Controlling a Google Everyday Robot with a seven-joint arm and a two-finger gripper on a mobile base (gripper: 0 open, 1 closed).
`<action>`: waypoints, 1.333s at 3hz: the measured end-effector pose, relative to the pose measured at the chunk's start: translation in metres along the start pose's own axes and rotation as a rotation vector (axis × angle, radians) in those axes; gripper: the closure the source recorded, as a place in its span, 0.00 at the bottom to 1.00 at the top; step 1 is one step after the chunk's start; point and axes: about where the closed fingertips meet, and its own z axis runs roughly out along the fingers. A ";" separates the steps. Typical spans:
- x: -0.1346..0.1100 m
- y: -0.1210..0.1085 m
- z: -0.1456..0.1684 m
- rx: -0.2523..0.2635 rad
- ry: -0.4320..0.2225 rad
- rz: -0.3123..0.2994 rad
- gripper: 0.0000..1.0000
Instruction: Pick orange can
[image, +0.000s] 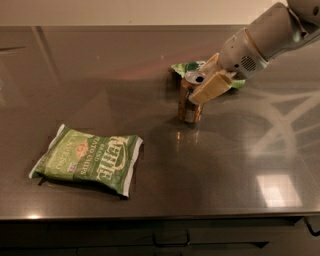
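Observation:
The orange can (189, 106) is coppery with a silver top and stands upright right of the counter's middle. Its base looks just above the dark counter (150, 75). My gripper (197, 86) reaches in from the upper right on a pale arm (260, 42). It is shut on the can's upper part. One cream finger (210, 88) crosses the can's front; the other finger (210, 62) is behind it.
A small green chip bag (184, 67) lies just behind the can, partly hidden by the gripper. A large green chip bag (90, 160) lies flat at the front left. The counter's front edge (150, 216) runs along the bottom.

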 end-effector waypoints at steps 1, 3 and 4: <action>-0.020 -0.002 -0.018 0.006 0.009 -0.010 1.00; -0.072 0.002 -0.064 0.050 0.059 -0.078 1.00; -0.072 0.002 -0.064 0.050 0.059 -0.078 1.00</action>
